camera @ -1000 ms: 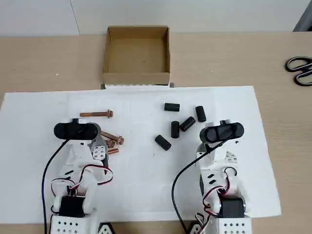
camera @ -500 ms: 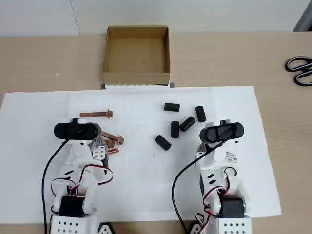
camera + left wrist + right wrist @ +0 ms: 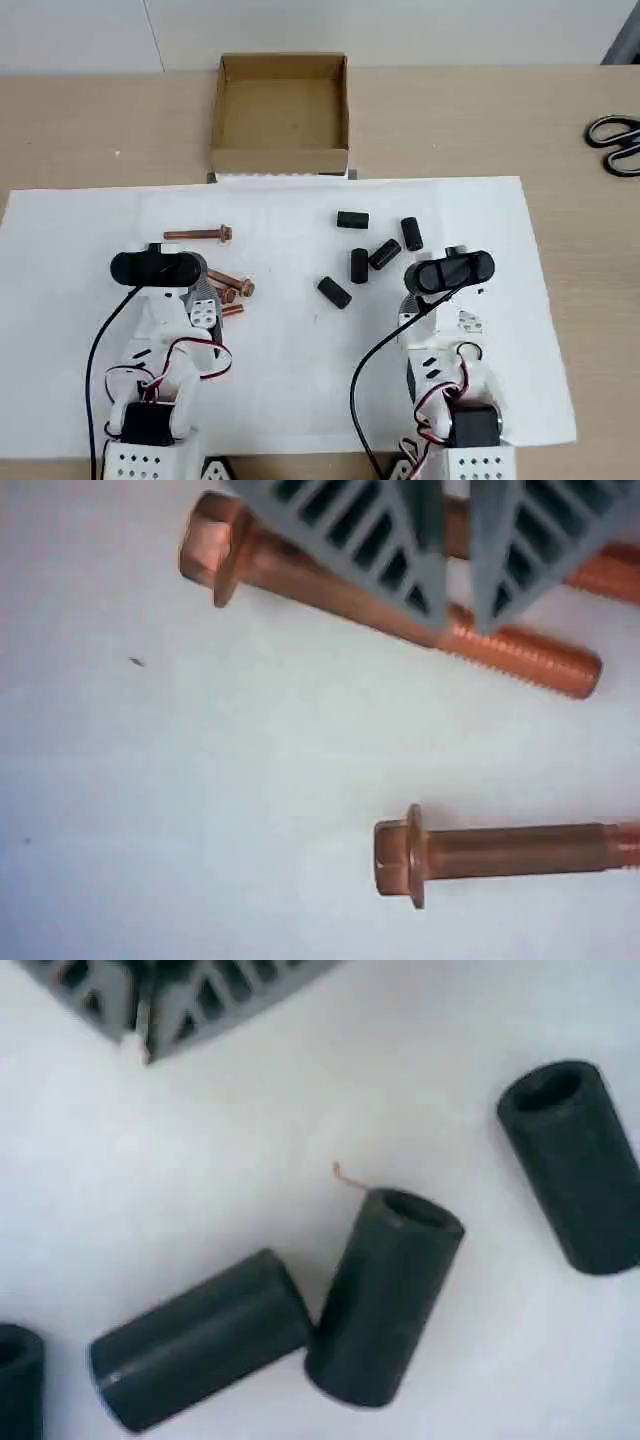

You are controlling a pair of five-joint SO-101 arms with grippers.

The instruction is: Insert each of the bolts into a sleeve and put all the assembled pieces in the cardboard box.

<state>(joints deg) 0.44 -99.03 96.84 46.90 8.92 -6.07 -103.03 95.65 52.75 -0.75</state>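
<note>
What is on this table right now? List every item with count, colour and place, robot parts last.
cardboard box: 1, brown, open and empty, at the far edge of the paper sheet.
bolts: 4 visible, copper; one lies alone, three are clustered by the left gripper.
sleeves: 5, black, scattered on the paper in front of the right arm; two of them touch.
paper sheet: 1, white, covering the near part of the table.
scissors: 1 pair, black handles, at the right edge of the table.
table: 1, light wood.
arms: 2, white, side by side at the near edge.
left gripper: grey, over a bolt in the cluster.
right gripper: grey, shut, beside the sleeves.
</note>
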